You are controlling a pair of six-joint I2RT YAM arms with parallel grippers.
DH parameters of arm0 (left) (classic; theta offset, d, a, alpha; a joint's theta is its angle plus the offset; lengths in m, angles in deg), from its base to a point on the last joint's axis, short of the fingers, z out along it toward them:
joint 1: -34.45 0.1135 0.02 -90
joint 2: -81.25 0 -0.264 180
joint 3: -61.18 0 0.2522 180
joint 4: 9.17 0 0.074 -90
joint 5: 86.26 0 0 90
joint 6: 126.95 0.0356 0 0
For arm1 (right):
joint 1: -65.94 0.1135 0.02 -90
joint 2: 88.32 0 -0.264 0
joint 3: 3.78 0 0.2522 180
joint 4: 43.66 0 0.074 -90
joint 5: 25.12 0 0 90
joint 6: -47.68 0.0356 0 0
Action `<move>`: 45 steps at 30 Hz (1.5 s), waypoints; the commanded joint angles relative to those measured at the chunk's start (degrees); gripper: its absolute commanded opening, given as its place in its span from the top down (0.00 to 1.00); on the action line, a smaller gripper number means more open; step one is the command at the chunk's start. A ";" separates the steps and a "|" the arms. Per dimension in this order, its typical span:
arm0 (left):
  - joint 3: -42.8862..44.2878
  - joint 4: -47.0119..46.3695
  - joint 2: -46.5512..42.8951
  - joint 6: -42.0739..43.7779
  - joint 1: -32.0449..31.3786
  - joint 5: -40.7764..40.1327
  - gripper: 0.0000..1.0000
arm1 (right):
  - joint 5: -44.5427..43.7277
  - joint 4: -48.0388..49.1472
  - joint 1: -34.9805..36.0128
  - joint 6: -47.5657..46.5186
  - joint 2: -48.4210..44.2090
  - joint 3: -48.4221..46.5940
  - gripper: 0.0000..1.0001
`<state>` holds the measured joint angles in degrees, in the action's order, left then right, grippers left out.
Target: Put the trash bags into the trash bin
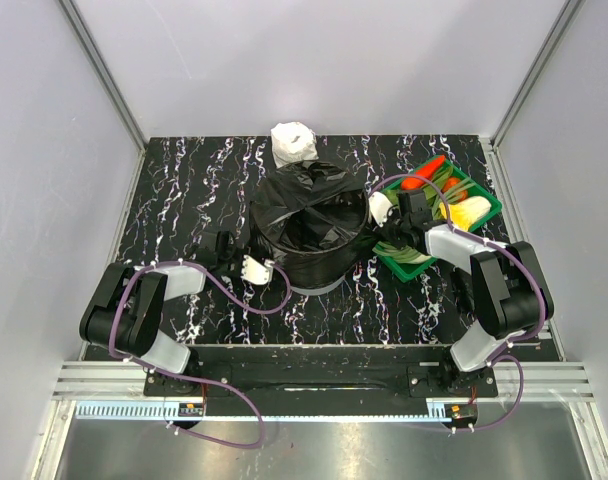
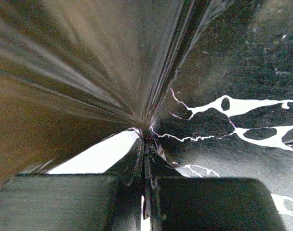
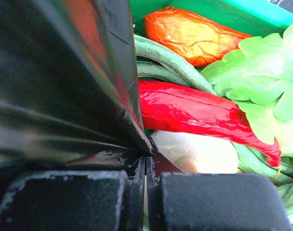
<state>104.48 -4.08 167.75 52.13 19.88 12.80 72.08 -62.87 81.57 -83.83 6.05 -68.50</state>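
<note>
A glossy black trash bag (image 1: 314, 215) is draped over and into the grey trash bin (image 1: 319, 285) at the table's middle. My left gripper (image 1: 232, 252) is at the bin's left side, shut on the bag's edge; the film (image 2: 88, 72) fans out from its closed jaws. My right gripper (image 1: 392, 212) is at the bin's right rim, shut on the bag's edge (image 3: 64, 96), over the green basket.
A green basket (image 1: 484, 205) of vegetables stands right of the bin, with a red pepper (image 3: 199, 115), green beans and lettuce close to my right gripper. A small white wrapped roll (image 1: 293, 143) lies behind the bin. The table is black marble-patterned (image 2: 243, 120).
</note>
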 commanded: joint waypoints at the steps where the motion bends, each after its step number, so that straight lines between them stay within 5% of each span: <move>1: -0.62 6.73 1.13 1.10 0.59 -5.72 1.00 | -11.77 -6.85 -1.93 -3.66 2.93 4.29 1.00; 45: 2.36 12.71 4.73 5.85 -6.70 -13.45 1.00 | -20.03 -1.40 -1.84 -9.46 2.66 8.95 1.00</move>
<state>107.32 1.34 169.41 57.88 12.95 4.39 62.94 -54.78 82.08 -90.74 5.07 -63.91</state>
